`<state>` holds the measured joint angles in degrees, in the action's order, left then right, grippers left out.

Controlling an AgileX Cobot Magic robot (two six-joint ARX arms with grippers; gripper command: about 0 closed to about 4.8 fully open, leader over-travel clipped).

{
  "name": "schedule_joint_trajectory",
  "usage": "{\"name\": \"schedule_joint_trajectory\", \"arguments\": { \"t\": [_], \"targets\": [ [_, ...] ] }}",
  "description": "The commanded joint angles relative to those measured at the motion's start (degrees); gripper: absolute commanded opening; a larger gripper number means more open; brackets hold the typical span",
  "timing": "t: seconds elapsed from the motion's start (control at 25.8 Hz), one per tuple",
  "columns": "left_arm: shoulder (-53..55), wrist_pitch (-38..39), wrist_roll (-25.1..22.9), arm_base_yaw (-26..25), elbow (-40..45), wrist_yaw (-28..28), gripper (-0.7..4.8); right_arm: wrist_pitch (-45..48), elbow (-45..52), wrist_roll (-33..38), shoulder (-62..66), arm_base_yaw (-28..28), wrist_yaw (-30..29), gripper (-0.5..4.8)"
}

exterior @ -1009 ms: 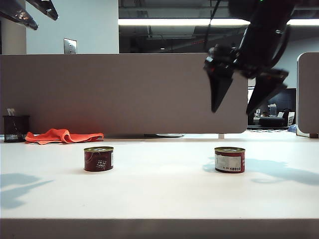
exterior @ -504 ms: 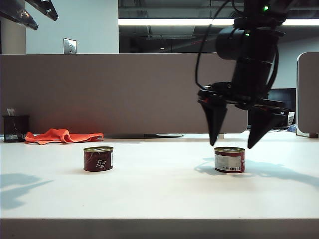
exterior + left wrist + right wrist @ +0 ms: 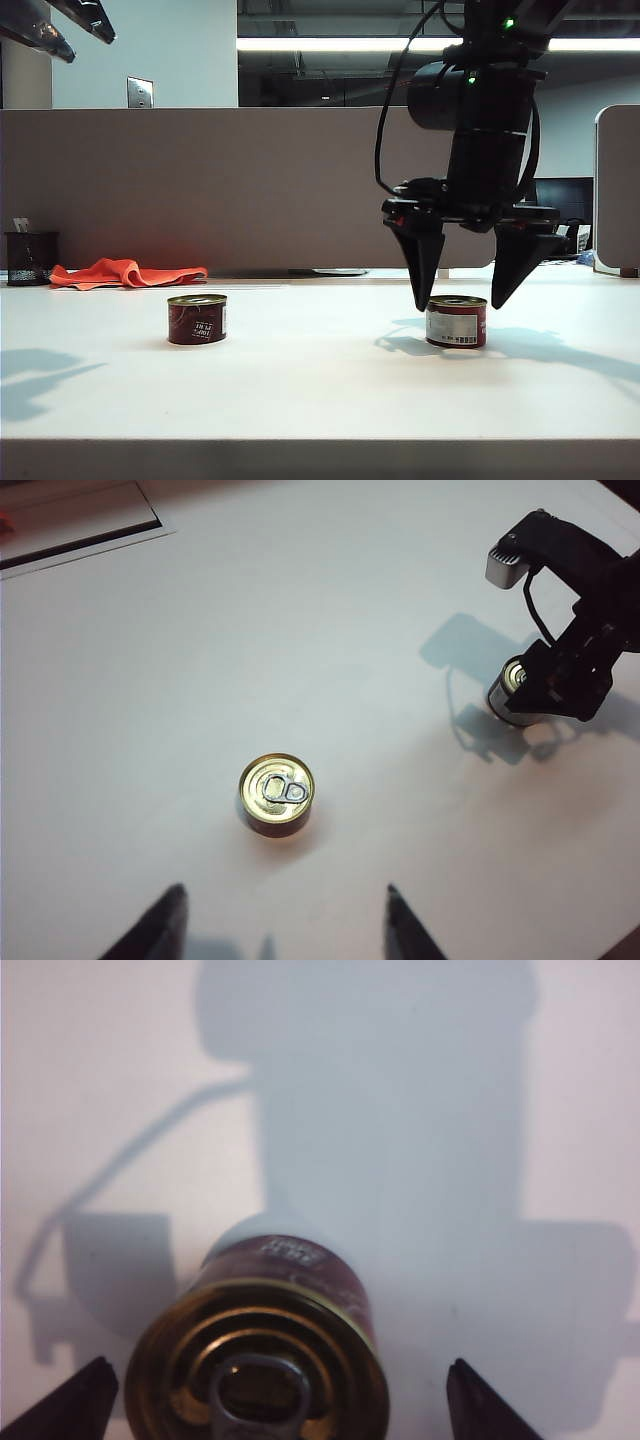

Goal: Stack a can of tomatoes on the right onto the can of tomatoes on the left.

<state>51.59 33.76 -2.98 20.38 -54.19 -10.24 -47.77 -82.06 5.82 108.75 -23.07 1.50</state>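
Right end effector [image 3: 458,298] lowered, spread astride upright right can [image 3: 456,321]

From the exterior camera we look level along the worktop [image 3: 320,400] from its near edge toward a partition. From the left wrist we look down from high up, seeing both cans and the right arm. From the right wrist we sit very close above the right can [image 3: 262,1360], which all three views share.
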Motion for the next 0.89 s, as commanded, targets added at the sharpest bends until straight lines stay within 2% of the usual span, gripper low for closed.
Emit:
{"name": "schedule_joint_trajectory", "arguments": {
  "t": [0.04, 0.23, 0.27, 0.39, 0.54, 0.62, 0.78, 0.89],
  "targets": [
    [-0.1, 0.1, -0.1, 0.0, -0.2, 0.2, 2.47, -0.5, -0.3, 0.2, 0.3, -0.1, -0.1, 4.79],
    [-0.1, 0.1, -0.1, 0.0, -0.2, 0.2, 2.47, 0.5, -0.3, 0.2, 0.4, -0.1, -0.2, 4.74],
    [-0.1, 0.1, -0.1, 0.0, -0.2, 0.2, 2.47, 0.7, -0.3, 0.2, 0.4, -0.1, -0.2, 4.39],
    [-0.1, 0.1, -0.1, 0.0, -0.2, 0.2, 2.47, 1.2, -0.3, 0.2, 0.5, -0.1, -1.7, 4.1],
    [-0.1, 0.1, -0.1, 0.0, -0.2, 0.2, 2.47, 1.3, -0.3, 0.2, 0.5, -0.1, -1.7, 3.44],
    [-0.1, 0.1, -0.1, 0.0, -0.2, 0.2, 2.47, 1.2, -0.3, 0.2, 0.5, -0.1, -1.6, 2.89],
    [-0.1, 0.1, -0.2, 0.0, -0.2, 0.7, 2.47, 1.3, -0.3, 0.2, 0.5, -0.1, -1.6, 2.59],
    [-0.1, 0.1, -0.3, 0.0, -0.2, 5.4, 2.47, 1.6, -0.3, 0.2, 0.5, -0.1, -1.6, 2.59]
  ]
}}
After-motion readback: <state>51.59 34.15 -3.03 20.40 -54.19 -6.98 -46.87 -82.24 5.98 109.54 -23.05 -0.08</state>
